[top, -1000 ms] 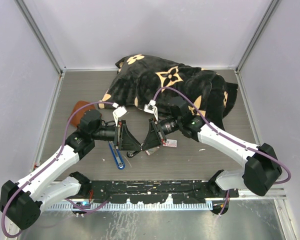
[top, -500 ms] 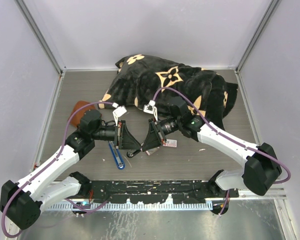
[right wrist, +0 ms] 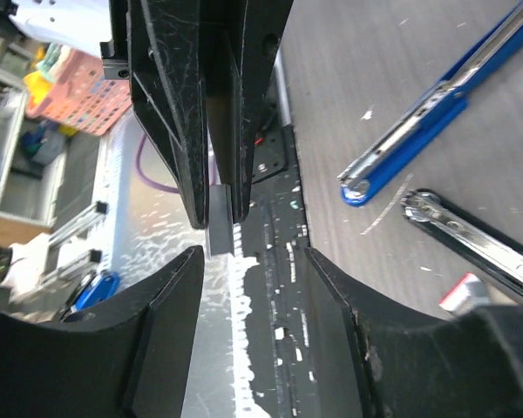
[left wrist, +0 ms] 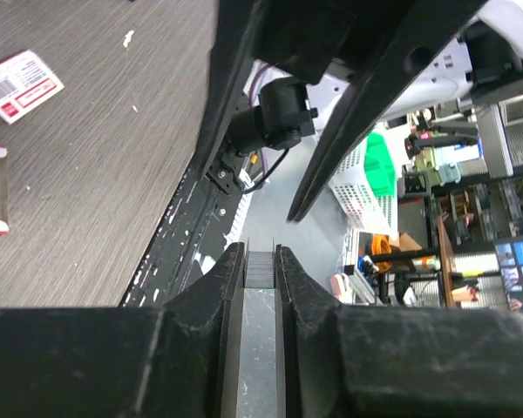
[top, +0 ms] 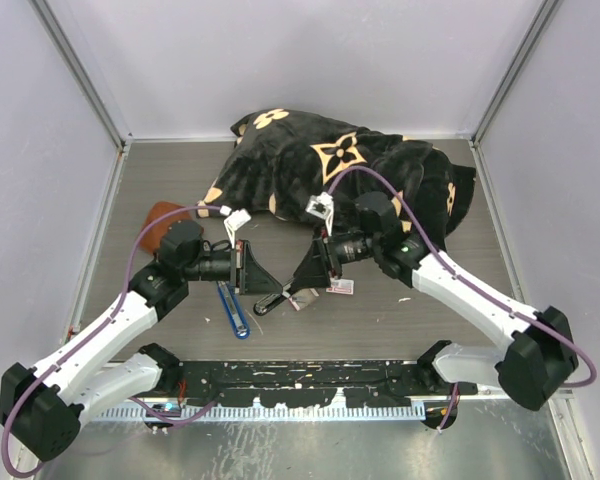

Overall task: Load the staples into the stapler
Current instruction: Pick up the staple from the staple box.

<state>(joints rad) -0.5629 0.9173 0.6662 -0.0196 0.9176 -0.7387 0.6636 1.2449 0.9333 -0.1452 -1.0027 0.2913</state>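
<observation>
Two tools meet nose to nose above the middle of the desk (left wrist: 96, 174). The left tool (left wrist: 260, 252) is pinched narrow on the staple strip (left wrist: 261, 292), a thin grey bar held clear of the surface. The right tool (right wrist: 251, 257) stands wide, its fingers on either side of that strip with gaps showing. The red-labelled staple box (left wrist: 22, 83) lies on the desk just to the right. The blue stapler (right wrist: 427, 113) lies opened out to the near left, with a black stapler (right wrist: 479, 239) close beside it. The right tool should back straight off without brushing the strip. The left should then carry it level, line it lengthwise with the open rail and lower it gently.
</observation>
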